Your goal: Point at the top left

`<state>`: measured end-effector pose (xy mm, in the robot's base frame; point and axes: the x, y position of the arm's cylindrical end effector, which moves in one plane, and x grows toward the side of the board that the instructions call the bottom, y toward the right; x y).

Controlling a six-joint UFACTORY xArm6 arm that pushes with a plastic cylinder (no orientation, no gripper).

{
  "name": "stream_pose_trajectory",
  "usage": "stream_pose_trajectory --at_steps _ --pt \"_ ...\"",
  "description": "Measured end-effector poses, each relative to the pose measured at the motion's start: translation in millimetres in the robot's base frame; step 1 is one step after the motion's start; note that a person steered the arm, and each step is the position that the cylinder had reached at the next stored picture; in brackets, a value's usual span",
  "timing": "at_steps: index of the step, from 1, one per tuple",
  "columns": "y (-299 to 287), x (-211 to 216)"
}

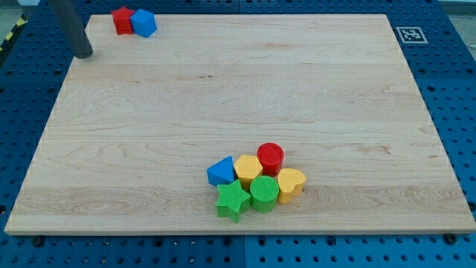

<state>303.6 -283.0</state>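
My tip (84, 53) rests at the wooden board's (238, 97) top left corner, close to its left edge. A red block (122, 20) and a blue block (143, 23) touch each other at the view's top, a short way right of and above my tip. Near the view's bottom centre sits a tight cluster: a blue triangular block (220, 172), a yellow pentagon-like block (248, 168), a red cylinder (271, 158), a green star (233, 199), a green cylinder (264, 193) and a yellow heart (290, 182). My tip is far from that cluster.
The board lies on a blue perforated table (454, 89). A black-and-white marker tag (410, 34) sits beside the board's top right corner.
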Motion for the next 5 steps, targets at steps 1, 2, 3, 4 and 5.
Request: stream_pose_trajectory --at_steps 1,2,3,4,5 --pt "-22.0 -9.4" --pt "-21.8 -12.2" --pt "-15.7 -61.8" --pt "-15.7 -88.5" --pt "-13.1 -112.4"
